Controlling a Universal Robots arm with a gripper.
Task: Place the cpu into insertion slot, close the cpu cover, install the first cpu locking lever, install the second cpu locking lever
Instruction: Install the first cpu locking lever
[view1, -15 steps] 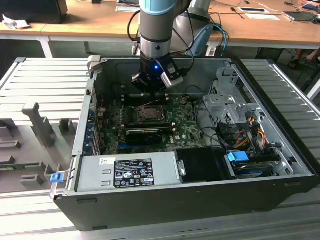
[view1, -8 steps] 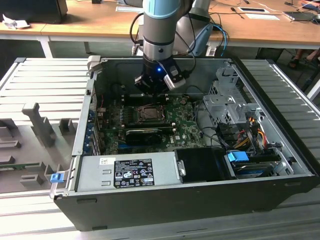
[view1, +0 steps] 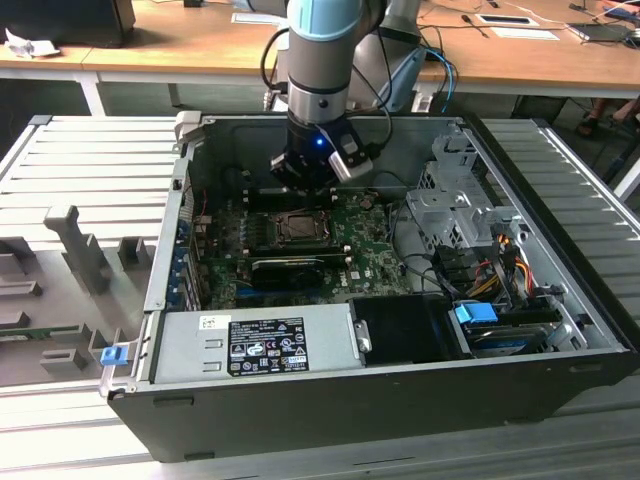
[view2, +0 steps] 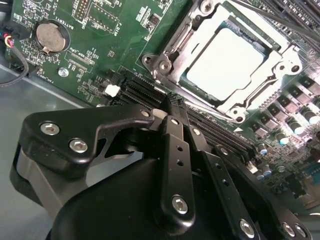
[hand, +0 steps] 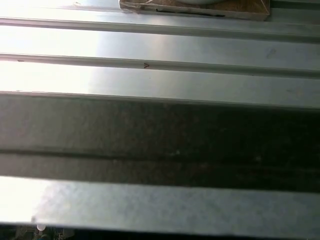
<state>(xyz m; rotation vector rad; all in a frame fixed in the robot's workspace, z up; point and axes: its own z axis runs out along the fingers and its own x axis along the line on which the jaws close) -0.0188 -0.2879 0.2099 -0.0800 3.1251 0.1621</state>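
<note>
No text can be read for certain. On top of the power supply (view1: 330, 335) sits a black label (view1: 268, 347) crowded with white print and marks, with a small white sticker (view1: 215, 322) just beside it toward the exterior view's left, both too fine to make out. In the second wrist view, tiny white lettering is printed on the green board (view2: 100, 45), well apart from the power supply, also too fine to read.

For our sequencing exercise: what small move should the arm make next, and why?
Probably ease the shut pincer toward the edge of the silver-grey metal frame plate to start latching it: the plate lies over the silver-beige square chip, and the pincer hangs beside it.
</note>
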